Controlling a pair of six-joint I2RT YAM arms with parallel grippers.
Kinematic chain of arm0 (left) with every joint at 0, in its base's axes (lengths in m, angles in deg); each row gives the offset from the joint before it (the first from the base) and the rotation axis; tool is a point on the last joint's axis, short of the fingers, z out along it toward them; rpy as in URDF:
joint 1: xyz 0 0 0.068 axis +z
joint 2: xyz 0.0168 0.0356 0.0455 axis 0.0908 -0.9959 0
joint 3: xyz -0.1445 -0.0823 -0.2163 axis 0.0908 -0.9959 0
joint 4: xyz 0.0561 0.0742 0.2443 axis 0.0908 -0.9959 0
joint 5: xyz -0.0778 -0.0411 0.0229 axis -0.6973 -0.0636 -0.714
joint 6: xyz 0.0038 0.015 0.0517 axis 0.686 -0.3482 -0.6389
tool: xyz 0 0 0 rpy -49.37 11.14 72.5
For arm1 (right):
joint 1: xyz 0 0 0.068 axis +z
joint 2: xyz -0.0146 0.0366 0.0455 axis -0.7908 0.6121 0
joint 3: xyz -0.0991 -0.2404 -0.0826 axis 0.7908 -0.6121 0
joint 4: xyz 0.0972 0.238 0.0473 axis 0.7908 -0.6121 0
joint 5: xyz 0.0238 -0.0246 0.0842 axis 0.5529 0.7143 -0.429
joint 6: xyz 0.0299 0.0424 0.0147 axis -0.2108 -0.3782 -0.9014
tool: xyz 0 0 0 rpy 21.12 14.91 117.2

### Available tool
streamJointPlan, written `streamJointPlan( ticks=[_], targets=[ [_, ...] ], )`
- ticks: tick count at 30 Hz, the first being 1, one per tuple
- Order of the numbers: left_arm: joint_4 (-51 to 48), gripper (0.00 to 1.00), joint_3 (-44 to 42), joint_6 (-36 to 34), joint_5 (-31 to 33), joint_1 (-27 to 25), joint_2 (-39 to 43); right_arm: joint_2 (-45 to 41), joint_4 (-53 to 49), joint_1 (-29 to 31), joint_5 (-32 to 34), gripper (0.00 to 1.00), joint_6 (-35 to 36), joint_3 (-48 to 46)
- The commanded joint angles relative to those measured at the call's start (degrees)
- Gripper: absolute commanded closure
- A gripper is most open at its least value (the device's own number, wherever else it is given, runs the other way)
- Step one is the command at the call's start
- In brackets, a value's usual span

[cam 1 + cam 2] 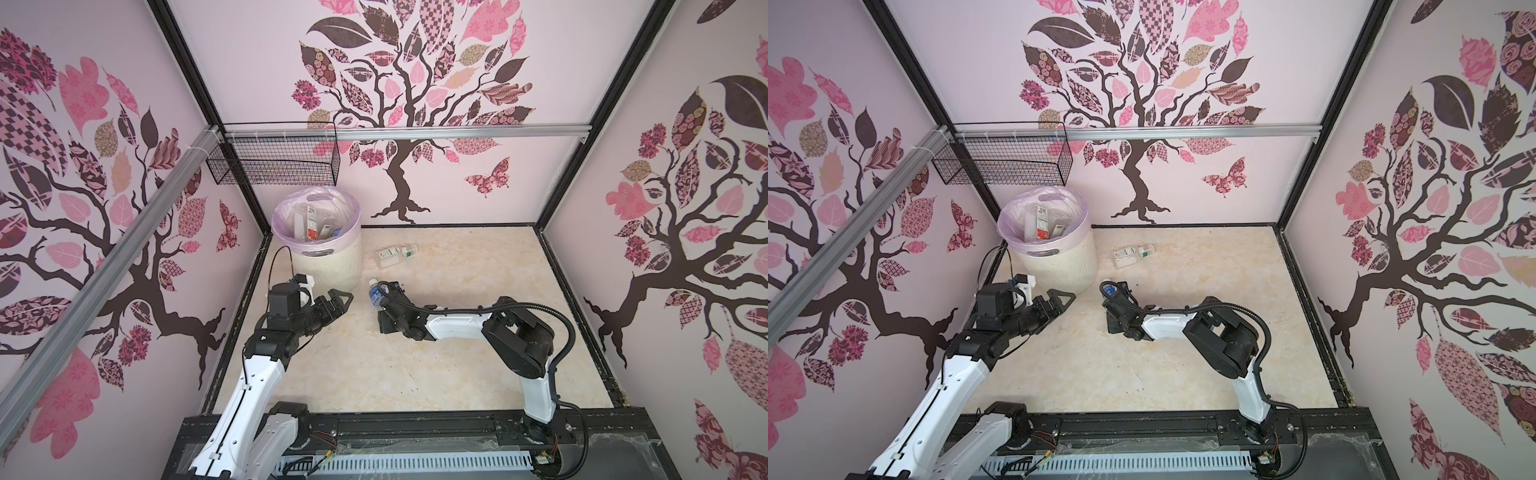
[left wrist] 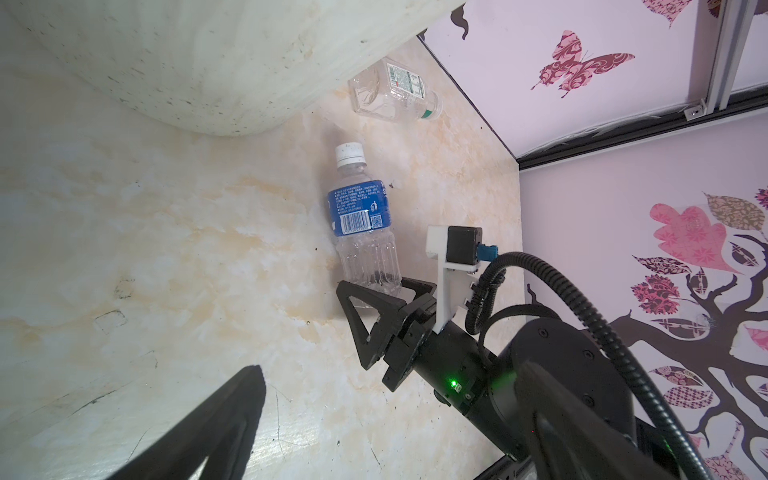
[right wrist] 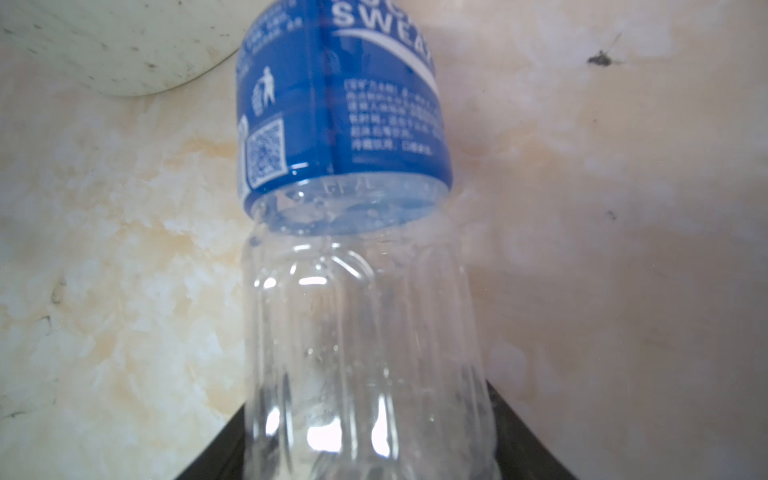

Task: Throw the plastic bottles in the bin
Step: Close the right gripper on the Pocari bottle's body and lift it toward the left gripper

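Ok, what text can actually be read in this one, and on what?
"SWEA", cut by the frame edge: blue-label bottle.
Small print and barcode digits on that label: blurred, unreadable.
Label of the other clear bottle: too small.
Packaging inside the bin: too small.
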Motion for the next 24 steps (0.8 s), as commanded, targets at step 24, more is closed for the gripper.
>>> streamJointPlan(
  ticks=[24],
  targets=[
    [20.5,0.02,0.5,17.8,14.9,-20.4,-16.6,-30.5,-4.5,-2.1,-3.7,0.40,9.2,-16.9]
  ],
)
